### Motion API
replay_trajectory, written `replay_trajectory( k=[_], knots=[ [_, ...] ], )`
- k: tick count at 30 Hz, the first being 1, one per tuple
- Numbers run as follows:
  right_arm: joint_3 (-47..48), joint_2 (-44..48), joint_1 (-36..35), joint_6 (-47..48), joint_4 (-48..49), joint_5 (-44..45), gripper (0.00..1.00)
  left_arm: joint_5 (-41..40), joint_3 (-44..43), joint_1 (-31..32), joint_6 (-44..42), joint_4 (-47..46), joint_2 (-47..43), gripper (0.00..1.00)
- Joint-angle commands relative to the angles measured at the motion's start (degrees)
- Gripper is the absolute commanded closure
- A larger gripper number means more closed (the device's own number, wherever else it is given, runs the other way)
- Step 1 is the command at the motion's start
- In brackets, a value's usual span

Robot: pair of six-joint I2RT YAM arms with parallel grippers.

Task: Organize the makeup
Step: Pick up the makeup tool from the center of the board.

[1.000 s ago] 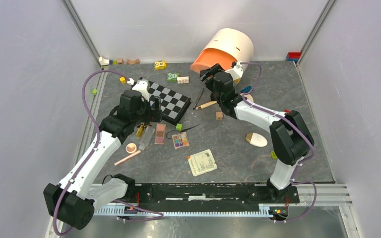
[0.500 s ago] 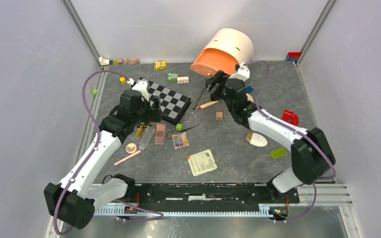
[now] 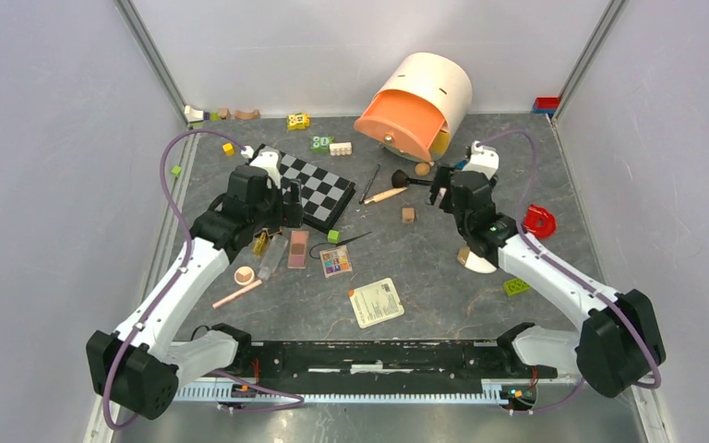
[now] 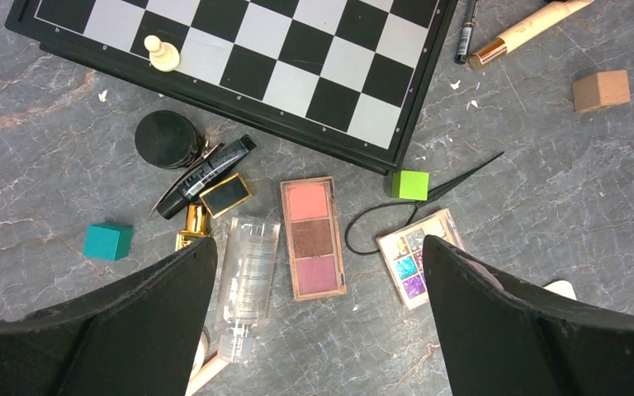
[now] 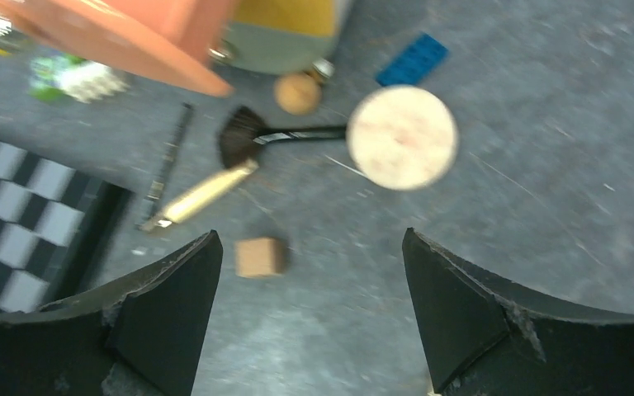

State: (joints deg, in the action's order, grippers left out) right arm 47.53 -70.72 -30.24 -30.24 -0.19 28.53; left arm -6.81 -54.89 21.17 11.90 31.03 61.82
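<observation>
Most of the makeup lies left of centre: a pink palette, a multicolour palette, a clear tube, a peach compact and a pink pencil. My left gripper hangs open above them, holding nothing. A black brush and a wooden-handled brush lie in front of the tipped container. Above the floor just right of them, my right gripper is open and empty. The white egg-shaped sponge is partly hidden under the right arm.
An orange and cream container lies on its side at the back. The chessboard sits beside my left gripper. A brown cube, a wooden ball, a cream disc, a red piece and a card lie around.
My right arm has swung right and back from the container's mouth, jaws opening wider. The black brush and wooden ball now show where it was. The left arm has hardly moved.
</observation>
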Motion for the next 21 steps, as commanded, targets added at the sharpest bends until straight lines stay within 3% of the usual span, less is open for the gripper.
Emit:
replay_trajectory(
  k=[1, 7, 14, 21],
  knots=[
    [-4.1, 2.52, 4.89, 2.26, -8.2, -2.29, 0.13, 0.83, 0.4, -0.28, -0.92, -2.46, 0.42, 0.0],
    [-9.73, 2.48, 15.16, 1.56, -7.72, -13.36, 0.17, 1.75, 0.42, -0.26, -0.91, -2.9, 1.43, 0.0],
    [-12.1, -2.73, 25.23, -0.67, 2.11, -27.33, 0.24, 2.79, 0.48, -0.28, -0.94, -3.16, 1.73, 0.0],
    [-13.01, -9.3, 33.66, -10.7, 13.38, -35.52, 0.31, 3.07, 0.49, -0.32, -0.91, -3.16, 1.69, 0.0]
  ],
)
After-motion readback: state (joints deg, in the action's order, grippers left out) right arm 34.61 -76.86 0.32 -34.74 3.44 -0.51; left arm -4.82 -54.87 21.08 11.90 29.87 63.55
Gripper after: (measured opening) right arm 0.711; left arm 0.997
